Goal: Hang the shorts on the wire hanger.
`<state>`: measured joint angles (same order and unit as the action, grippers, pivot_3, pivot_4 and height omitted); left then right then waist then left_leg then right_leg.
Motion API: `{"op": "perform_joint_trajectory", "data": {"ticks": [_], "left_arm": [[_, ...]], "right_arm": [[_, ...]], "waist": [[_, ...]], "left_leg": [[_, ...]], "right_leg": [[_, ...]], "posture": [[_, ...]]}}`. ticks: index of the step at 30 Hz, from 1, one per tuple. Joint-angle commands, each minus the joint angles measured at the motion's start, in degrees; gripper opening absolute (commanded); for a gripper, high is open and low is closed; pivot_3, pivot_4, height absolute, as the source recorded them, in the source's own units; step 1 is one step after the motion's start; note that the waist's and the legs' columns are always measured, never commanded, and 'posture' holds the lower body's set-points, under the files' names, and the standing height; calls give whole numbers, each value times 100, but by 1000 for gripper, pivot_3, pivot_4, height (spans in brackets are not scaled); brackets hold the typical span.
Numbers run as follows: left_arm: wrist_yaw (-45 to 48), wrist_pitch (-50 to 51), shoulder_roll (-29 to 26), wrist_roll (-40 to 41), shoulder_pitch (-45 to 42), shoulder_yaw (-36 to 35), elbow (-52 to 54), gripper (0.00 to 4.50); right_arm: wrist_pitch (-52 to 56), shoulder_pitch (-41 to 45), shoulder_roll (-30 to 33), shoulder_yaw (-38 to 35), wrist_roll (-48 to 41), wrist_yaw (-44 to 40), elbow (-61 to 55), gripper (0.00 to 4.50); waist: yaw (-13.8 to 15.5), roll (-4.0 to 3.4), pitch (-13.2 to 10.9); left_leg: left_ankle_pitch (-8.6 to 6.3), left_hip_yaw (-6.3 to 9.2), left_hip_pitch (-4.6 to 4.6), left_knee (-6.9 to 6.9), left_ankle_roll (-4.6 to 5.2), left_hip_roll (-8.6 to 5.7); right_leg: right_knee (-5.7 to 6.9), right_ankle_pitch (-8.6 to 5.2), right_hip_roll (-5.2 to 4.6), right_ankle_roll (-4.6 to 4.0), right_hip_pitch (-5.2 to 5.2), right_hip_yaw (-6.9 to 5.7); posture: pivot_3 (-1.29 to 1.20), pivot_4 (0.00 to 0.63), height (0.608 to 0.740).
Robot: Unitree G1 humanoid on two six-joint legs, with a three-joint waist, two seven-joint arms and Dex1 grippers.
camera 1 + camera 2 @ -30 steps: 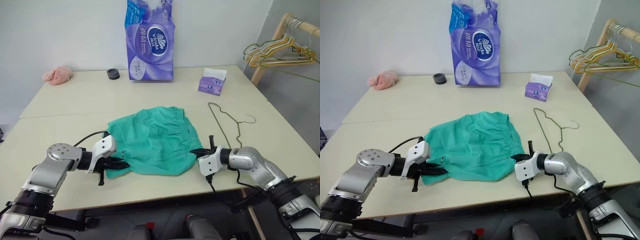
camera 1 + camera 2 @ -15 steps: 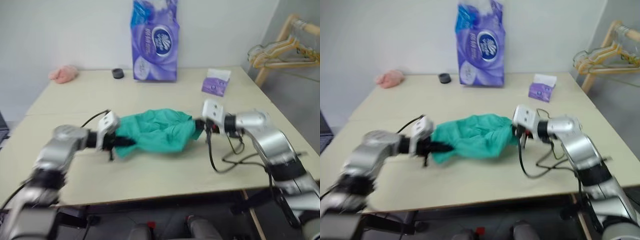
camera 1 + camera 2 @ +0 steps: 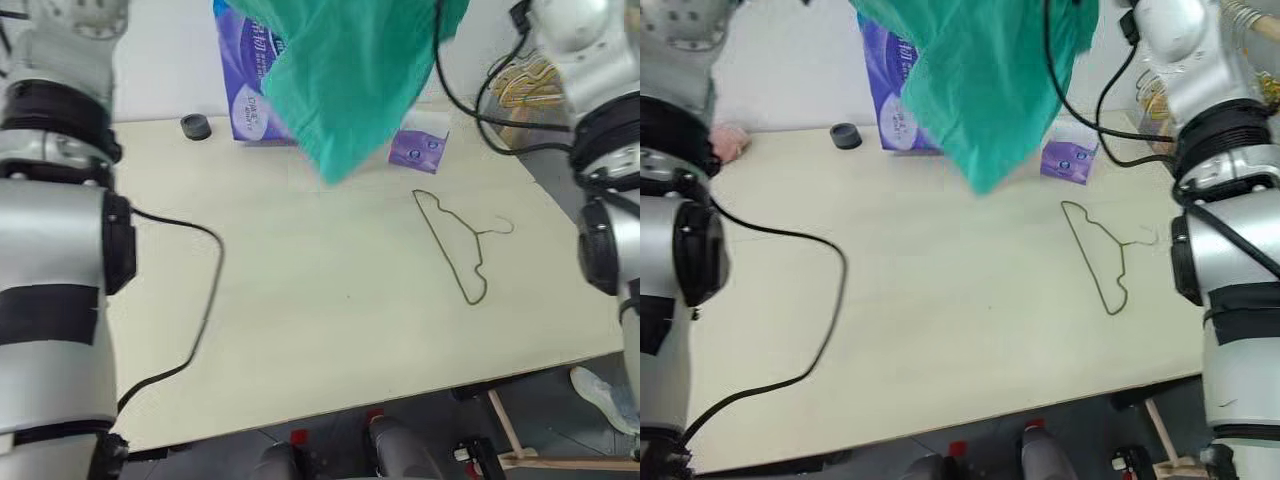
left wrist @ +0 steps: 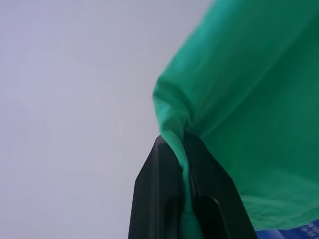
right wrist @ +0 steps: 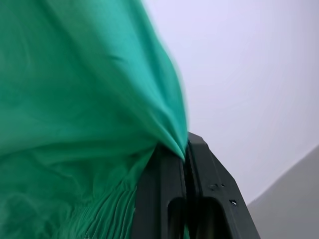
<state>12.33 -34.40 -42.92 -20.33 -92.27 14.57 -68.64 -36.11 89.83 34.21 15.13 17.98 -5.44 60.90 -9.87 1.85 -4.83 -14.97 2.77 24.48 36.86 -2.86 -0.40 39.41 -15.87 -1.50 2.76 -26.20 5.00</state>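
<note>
The teal-green shorts (image 3: 350,80) hang high above the far side of the table, stretched between my two raised arms, with their lowest point dangling over the tabletop. In the left wrist view my left gripper (image 4: 182,144) is shut on an edge of the shorts (image 4: 249,99). The right wrist view shows my right gripper (image 5: 185,144) pinching another edge of the shorts (image 5: 75,109) near the gathered waistband. The thin wire hanger (image 3: 455,240) lies flat on the table to the right, below the hanging shorts and apart from them.
A purple tissue pack (image 3: 250,105) stands at the back behind the shorts, a small purple tissue box (image 3: 418,148) beside it. A black ring (image 3: 195,126) and a pink cloth lump (image 3: 728,145) lie at the back left. A hanger rack (image 3: 530,85) stands right. A black cable (image 3: 190,300) trails across the table's left.
Both arms have lifted the shorts off the table to well above it. The camera view has also shifted. The hanger lies where it was.
</note>
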Motion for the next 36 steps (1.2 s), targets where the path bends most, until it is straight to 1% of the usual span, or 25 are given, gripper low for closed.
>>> {"op": "perform_joint_trajectory", "data": {"ticks": [1, 2, 3, 4, 5, 6, 7, 8, 10, 11, 13, 15, 17, 18, 21, 24, 28, 31, 36], "left_arm": [[1024, -594, -350, 85, 1466, 71, 196, 0], [1436, -594, -358, 263, 1814, 2, 285, 0], [2423, -233, -298, 890, 2529, -206, 648, 0], [3066, 53, -258, 1317, 2992, -358, 944, 0], [3909, 545, -350, 1886, 3916, -345, 1790, 0], [4735, 1261, -564, 2395, 4870, -231, 2795, 0], [5179, 1617, -744, 2651, 5605, -130, 3599, 0], [5503, 1953, -922, 2742, 6184, -52, 4249, 0], [5752, 2399, -1108, 2760, 6718, -70, 4975, 0], [5807, 2636, -1140, 2780, 6877, -95, 5258, 0], [6082, 3120, -1269, 2901, 7145, -47, 5835, 0], [6351, 3537, -1413, 3031, 7332, 3, 6302, 0], [6532, 3826, -1504, 3098, 7420, -16, 6555, 0], [6659, 3991, -1559, 3162, 7456, -39, 6658, 0], [7233, 4508, -1872, 3432, 7652, -72, 7092, 0], [7623, 4653, -2098, 3537, 7829, -14, 7363, 0], [7824, 4576, -2145, 3377, 8043, 118, 7526, 0], [7786, 4540, -2037, 3256, 8088, 206, 7600, 0], [7827, 4760, -1969, 3334, 8078, 241, 7832, 0]], "right_arm": [[-82, -2173, 156, -72, -1068, -1580, -1836, 21], [191, -2696, 170, -86, -1347, -1971, -2387, 21], [594, -3450, 363, 75, -1495, -2547, -3092, 21], [899, -3912, 496, 145, -1539, -2909, -3562, 21], [1459, -4552, 630, 180, -1726, -3281, -4122, 21], [1786, -5046, 768, 265, -1756, -3629, -4497, 21], [2015, -5360, 815, 264, -1815, -3826, -4779, 21], [2364, -5566, 814, 230, -1860, -3930, -5007, 21], [2671, -5673, 781, 161, -1813, -4008, -5241, 21], [2681, -5667, 769, 147, -1727, -4011, -5284, 21], [2676, -5621, 755, 150, -1607, -4073, -5315, 21], [2703, -5598, 754, 143, -1553, -4163, -5357, 21], [2711, -5612, 782, 151, -1524, -4286, -5416, 21], [2651, -5642, 821, 181, -1532, -4421, -5475, 21], [2697, -5998, 1096, 335, -1830, -5256, -5966, 21], [2814, -6321, 1318, 473, -1909, -5825, -6326, 21], [2849, -6636, 1549, 566, -1757, -6172, -6535, 21], [2836, -6791, 1627, 556, -1647, -6233, -6682, 21], [2868, -7093, 1741, 504, -1593, -6315, -6936, 21]], "waist": [[0, -11, 11], [6, -14, 7], [11, -16, -3], [17, -38, -16], [15, -60, -31], [1, -88, -46], [-37, -104, -56], [-82, -105, -57], [-70, -80, -72], [-9, -68, -73], [71, -71, -74], [135, -79, -70], [210, -79, -70], [232, -79, -71], [256, -76, -71], [324, -80, -73], [353, -81, -75], [383, -80, -75], [411, -80, -75]], "left_leg": [[-11, -2, -49, -11, 21, 5], [-15, 3, -86, -11, 30, 7], [-35, 2, -143, 11, 67, 6], [-29, -4, -173, 26, 88, -8], [-8, -2, -173, 30, 121, -20], [-1, -6, -167, 41, 133, -25], [6, -7, -164, 60, 142, -26], [4, -9, -161, 92, 143, -22], [0, 3, -162, 119, 144, -12], [0, 13, -162, 128, 144, -13], [0, 33, -183, 131, 145, -7], [-3, 21, -260, 110, 148, -7], [-21, 17, -296, 110, 176, -3], [-24, 24, -296, 110, 180, -2], [-26, 41, -272, 113, 179, 0], [-30, 55, -272, 113, 180, -2], [-29, 50, -290, 114, 181, 0], [-29, 45, -297, 114, 181, 1], [-29, 39, -295, 115, 181, 1]], "right_leg": [[-44, -3, 11, 1, 72, 2], [-44, -3, 16, 2, 119, 0], [-47, -4, 20, 2, 190, 0], [-32, -2, 38, 0, 221, -6], [-31, 18, 36, 9, 227, -6], [-26, 34, 35, 8, 222, -1], [-12, 42, 34, 13, 221, 7], [14, 42, 36, 14, 217, 15], [37, 39, 38, 16, 220, 14], [51, 39, 39, 15, 218, 10], [52, 45, 63, 5, 244, -4], [37, 33, 66, 5, 310, -13], [7, 23, 69, 5, 359, -18], [-6, 23, 68, 4, 368, -29], [-34, 25, 63, 3, 367, -53], [-41, 25, 55, 3, 377, -71], [-40, 21, 58, -1, 393, -81], [-40, 15, 60, -5, 401, -85], [-40, 16, 60, -6, 401, -84]], "posture": [[-74, 53, 740], [-74, 53, 740], [-79, 60, 740], [-79, 60, 740], [-75, 63, 740], [-71, 64, 740], [-71, 64, 740], [-72, 63, 740], [-69, 64, 740], [-67, 61, 740], [-63, 61, 740], [-62, 61, 740], [-62, 61, 740], [-65, 60, 740], [-64, 61, 740], [-64, 62, 740], [-70, 67, 740], [-79, 67, 740], [-87, 66, 740]]}}
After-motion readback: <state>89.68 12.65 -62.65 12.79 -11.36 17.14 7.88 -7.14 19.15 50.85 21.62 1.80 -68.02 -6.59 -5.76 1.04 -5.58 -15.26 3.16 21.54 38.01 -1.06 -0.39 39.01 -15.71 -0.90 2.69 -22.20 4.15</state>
